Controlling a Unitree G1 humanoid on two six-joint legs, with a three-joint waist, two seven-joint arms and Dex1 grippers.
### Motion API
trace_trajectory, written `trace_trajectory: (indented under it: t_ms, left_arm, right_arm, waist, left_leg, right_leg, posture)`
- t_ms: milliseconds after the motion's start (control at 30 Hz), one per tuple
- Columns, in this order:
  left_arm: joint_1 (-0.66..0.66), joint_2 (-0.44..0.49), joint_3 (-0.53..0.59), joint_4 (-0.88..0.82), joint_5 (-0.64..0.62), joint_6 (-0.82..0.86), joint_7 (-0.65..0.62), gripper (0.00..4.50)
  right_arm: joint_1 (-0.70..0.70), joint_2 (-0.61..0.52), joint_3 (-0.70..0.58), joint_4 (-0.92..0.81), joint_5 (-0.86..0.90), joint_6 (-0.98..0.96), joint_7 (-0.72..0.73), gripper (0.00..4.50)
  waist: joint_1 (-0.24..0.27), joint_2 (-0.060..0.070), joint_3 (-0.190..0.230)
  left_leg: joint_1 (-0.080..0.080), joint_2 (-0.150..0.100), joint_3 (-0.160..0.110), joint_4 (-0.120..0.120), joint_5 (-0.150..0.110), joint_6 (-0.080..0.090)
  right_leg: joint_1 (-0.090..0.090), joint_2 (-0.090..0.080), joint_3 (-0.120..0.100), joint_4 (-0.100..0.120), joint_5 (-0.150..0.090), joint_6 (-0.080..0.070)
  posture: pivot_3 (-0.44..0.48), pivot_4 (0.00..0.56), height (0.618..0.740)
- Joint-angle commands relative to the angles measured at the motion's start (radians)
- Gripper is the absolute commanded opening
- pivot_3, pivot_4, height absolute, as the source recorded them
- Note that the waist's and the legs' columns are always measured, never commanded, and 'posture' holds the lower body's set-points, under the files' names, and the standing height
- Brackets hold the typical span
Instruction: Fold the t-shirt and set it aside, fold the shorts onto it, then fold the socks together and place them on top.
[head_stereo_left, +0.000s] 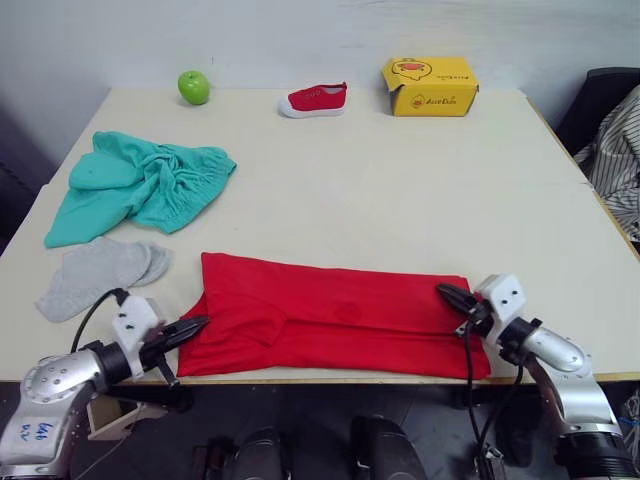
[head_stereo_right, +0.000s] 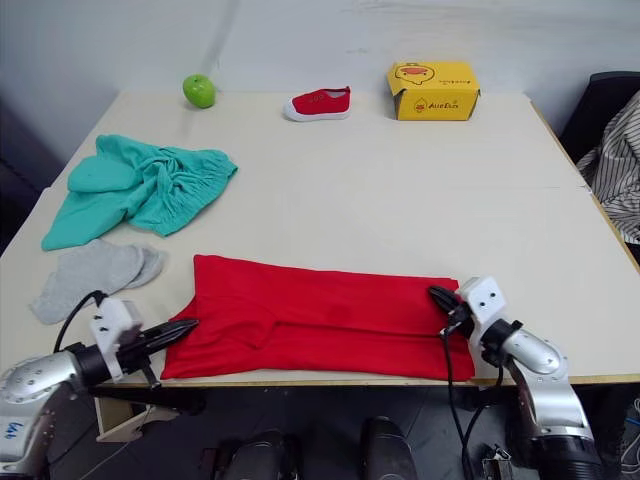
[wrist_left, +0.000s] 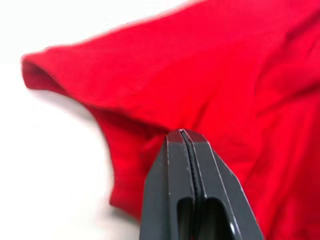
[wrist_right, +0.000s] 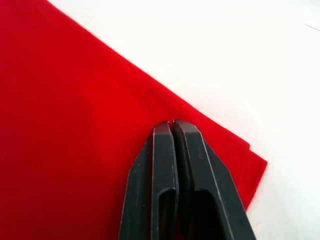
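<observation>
I see the t-shirt (head_stereo_left: 335, 315) lying folded into a long red band along the near edge of the table (head_stereo_left: 420, 190), its length running from my left to my right. My left gripper (head_stereo_left: 188, 328) sits at the shirt's left end, fingers pressed together with no gap between them in the left wrist view, tips over the red cloth near a sleeve; I cannot tell whether any cloth is pinched. My right gripper (head_stereo_left: 450, 295) is at the shirt's far right corner, fingers likewise closed together, tips over the cloth just inside its edge. The shorts (head_stereo_left: 140, 185) lie crumpled on the left side of the table, well apart from the shirt. The socks (head_stereo_left: 100, 272) lie overlapping just in front of the shorts, near the shirt's left end but not touching it. At the far edge stand a green apple (head_stereo_left: 194, 87), a small red shoe (head_stereo_left: 316, 100) and a yellow box (head_stereo_left: 430, 86).
</observation>
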Motion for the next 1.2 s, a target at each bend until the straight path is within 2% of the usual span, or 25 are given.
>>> trace_trajectory:
  t_ms: [33,200,367,500,633,733,900,1000,1100,1133,1200]
  left_arm:
    - [-0.112,0.009,0.015,-0.005,-0.054,0.062,0.014,0.00]
    - [-0.312,-0.044,-0.145,0.159,0.158,-0.016,0.094,0.00]
    - [-0.427,-0.089,-0.202,0.322,0.265,-0.067,0.161,0.00]
    - [-0.419,-0.070,-0.186,0.361,0.265,-0.080,0.135,0.00]
    - [-0.370,-0.052,-0.114,0.274,0.143,-0.032,0.040,0.00]
    - [-0.320,-0.026,-0.054,0.118,0.020,0.016,-0.049,0.61]
    - [-0.227,0.015,-0.057,-0.090,-0.055,0.047,-0.142,2.25]
    - [-0.174,0.016,-0.068,-0.161,-0.063,0.029,-0.181,3.29]
    - [-0.116,0.007,-0.070,-0.203,-0.056,0.021,-0.183,4.26]
    - [-0.102,0.002,-0.067,-0.210,-0.056,0.022,-0.178,4.46]
    - [-0.080,-0.004,-0.061,-0.218,-0.057,0.019,-0.173,4.46]
  right_arm:
    - [-0.037,-0.003,-0.026,0.002,0.066,-0.028,0.071,0.09]
    - [-0.127,0.046,0.065,0.045,0.003,-0.039,0.081,0.09]
    - [-0.191,0.049,0.086,0.160,-0.059,-0.085,0.056,0.09]
    - [-0.193,-0.016,0.031,0.238,-0.033,-0.095,0.089,0.09]
    - [-0.179,-0.081,-0.049,0.223,0.114,-0.016,0.235,0.09]
    - [-0.207,-0.185,-0.040,0.234,0.134,0.043,0.387,0.72]
    - [-0.346,-0.302,0.050,0.411,0.049,0.076,0.570,2.45]
    - [-0.453,-0.330,0.124,0.550,-0.034,0.043,0.655,3.53]
    - [-0.585,-0.310,0.169,0.693,-0.094,0.006,0.687,4.49]
    - [-0.619,-0.301,0.180,0.729,-0.111,-0.006,0.695,4.50]
    - [-0.671,-0.281,0.202,0.784,-0.138,-0.020,0.714,4.50]
  waist:
    - [0.001,0.001,0.001]
    - [-0.004,0.002,0.000]
    - [-0.005,0.001,0.001]
    - [-0.004,0.000,0.001]
    - [-0.002,0.000,0.001]
    - [-0.002,0.000,0.003]
    - [-0.009,0.002,0.004]
    - [-0.009,0.002,0.004]
    - [-0.014,0.004,0.005]
    - [-0.016,0.005,0.006]
    - [-0.020,0.005,0.006]
  left_leg:
    - [0.000,-0.001,0.000,0.000,0.000,0.000]
    - [0.000,-0.003,0.000,0.000,0.001,0.001]
    - [-0.003,-0.004,0.001,-0.001,0.001,-0.001]
    - [-0.003,-0.003,0.002,0.001,0.001,-0.001]
    - [-0.002,-0.001,0.002,0.001,0.001,0.000]
    - [-0.002,-0.002,0.001,0.001,0.001,0.001]
    - [-0.001,-0.002,0.002,0.001,0.001,0.001]
    - [0.000,-0.002,0.002,0.000,0.001,0.000]
    - [-0.001,-0.002,0.003,0.001,0.001,0.000]
    - [-0.001,-0.002,0.003,0.001,0.001,0.000]
    - [-0.001,-0.002,0.003,0.001,0.001,0.000]
  right_leg:
    - [0.000,0.000,0.000,0.000,0.000,0.000]
    - [0.001,0.000,0.000,0.000,0.001,0.002]
    - [-0.001,0.004,0.000,0.000,0.001,0.002]
    - [0.000,0.004,0.001,-0.001,0.001,0.002]
    - [0.000,0.001,0.001,-0.003,0.001,0.002]
    - [-0.001,0.000,0.001,-0.002,0.001,0.003]
    - [0.000,-0.001,0.002,-0.002,0.002,0.003]
    - [0.000,0.000,0.001,-0.002,0.001,0.003]
    - [-0.001,0.000,0.002,-0.002,0.001,0.003]
    - [-0.001,0.000,0.002,-0.002,0.001,0.003]
    - [-0.001,0.000,0.002,-0.002,0.001,0.003]
  posture:
    - [0.000,0.150,0.740]
    - [0.000,0.150,0.740]
    - [0.000,0.150,0.740]
    - [0.000,0.150,0.740]
    - [0.000,0.150,0.740]
    - [0.000,0.150,0.740]
    - [0.000,0.150,0.740]
    - [0.000,0.150,0.740]
    - [0.000,0.150,0.740]
    - [0.000,0.150,0.740]
    - [0.000,0.150,0.740]
